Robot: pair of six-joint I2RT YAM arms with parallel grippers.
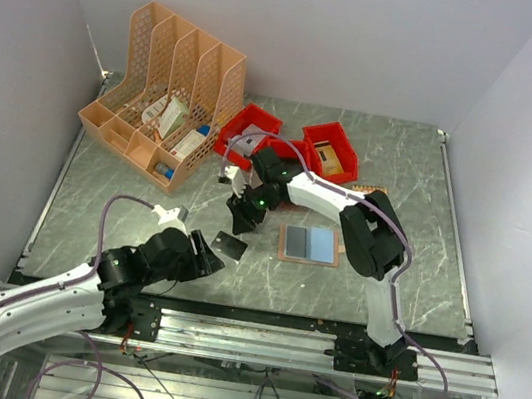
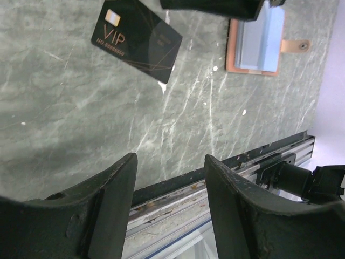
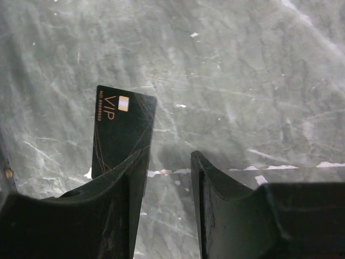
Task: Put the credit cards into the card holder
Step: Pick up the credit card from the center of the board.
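TOP VIEW
card: black credit card flat on table, long axis roughly l-r across the table, slightly skewed.
holder: card holder lies open, face up, well right of the card; a blue-grey card sits in it.
left gripper: just beside card's near-left corner, jaws apart, holding nothing.
right gripper: hangs over card's far edge, jaws apart, nothing in them.
nearer arm: both close to the card; holder is on the right arm's side.

LEFT WRIST
fingers: spread, only bare table betw. them.
card dir: up and left of the gap, "VIP" face up, long axis diagonal in view.
holder dir: upper right, beyond the card; strap w/ snap sticks out its far side.

RIGHT WRIST
fingers: apart, empty.
card dir: off to the left of the gap, not centred; left finger overlaps card's near corner. Can't tell if touching.
card axis: long side runs away from the wrist, so jaws close across the short side.
next move (my read): right gripper needs a sideways shift over the card before closing; flat card may be hard to lift.
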